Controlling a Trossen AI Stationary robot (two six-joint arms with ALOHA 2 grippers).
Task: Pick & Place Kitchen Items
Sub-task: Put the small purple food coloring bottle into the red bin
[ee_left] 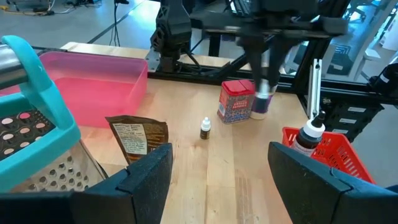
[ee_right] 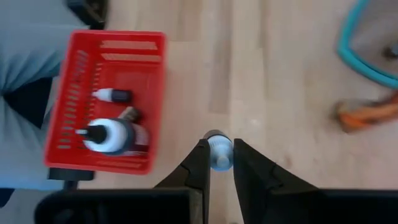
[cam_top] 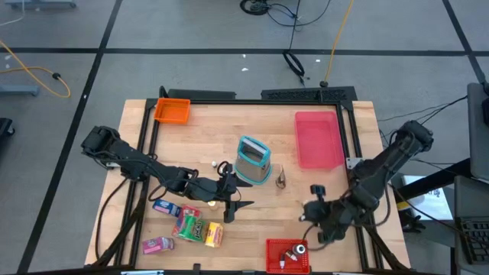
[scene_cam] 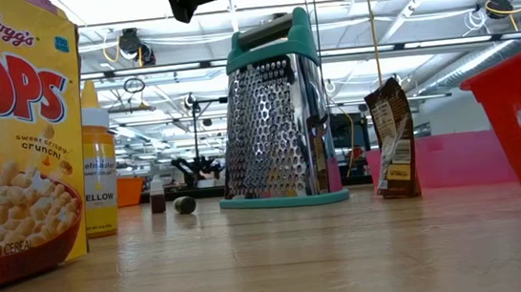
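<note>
My right gripper (ee_right: 219, 163) is shut on a small white bottle (ee_right: 217, 152) over bare wood, between the red bin (ee_right: 106, 121) and the red canister (ee_left: 237, 101), which stands on its base. The bin holds small bottles (ee_right: 102, 135). My left gripper (ee_left: 221, 180) hovers open near the table's middle (cam_top: 235, 206), in front of the teal grater (cam_top: 252, 160), touching nothing. A tiny bottle (ee_left: 205, 129) and a brown packet (ee_left: 140, 137) stand upright on the table. Several snack packets (cam_top: 189, 225) lie flat at the near left. My right gripper pinches the small white bottle between its two fingers, which slant down at it from above. The bottle's cap end (ee_right: 217, 140) pokes out past the fingertips. In the left wrist view its lower end (ee_left: 262, 106) hangs below the fingers beside the canister, apparently clear of the table.
A flat pink tray (cam_top: 319, 139) lies at the far right and an orange bin (cam_top: 172, 111) at the far left corner. In the low view a cereal box (scene_cam: 11, 141) and a yellow bottle (scene_cam: 97, 162) stand at the left. Bare wood lies between the grater and the red bin.
</note>
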